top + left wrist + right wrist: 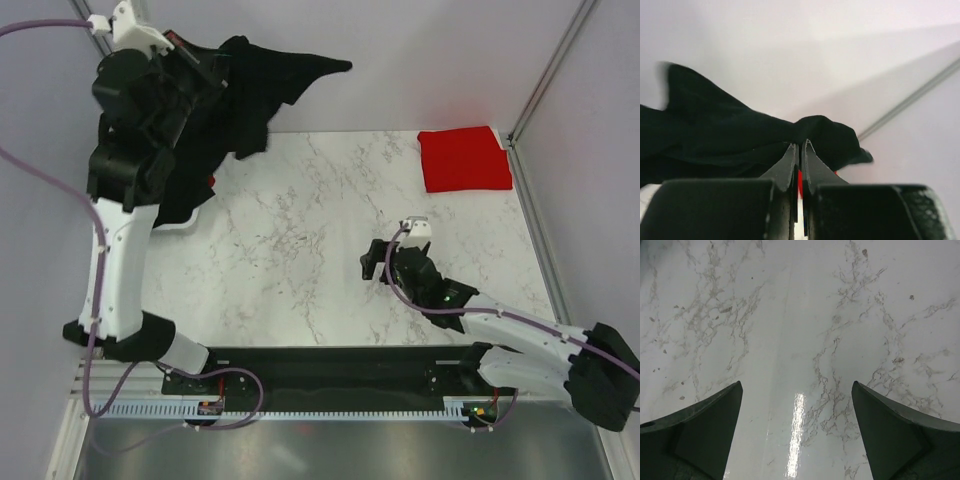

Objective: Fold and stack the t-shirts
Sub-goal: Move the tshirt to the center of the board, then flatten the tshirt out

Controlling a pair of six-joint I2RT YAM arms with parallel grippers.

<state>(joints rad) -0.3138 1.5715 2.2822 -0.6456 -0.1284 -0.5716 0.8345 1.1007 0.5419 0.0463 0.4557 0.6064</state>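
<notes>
The marble table (300,260) spreads as open surface ahead of and to both sides of the right claw (797,390), which hovers low over it with jaws wide apart, holding nothing. The black t-shirt (270,75) hangs bunched from the raised left claw (799,148), pinched between its closed jaws and spilling across the table's far-left edges. The folded red t-shirt (463,158) lies well beyond the right claw, tucked into the far-right corner.
</notes>
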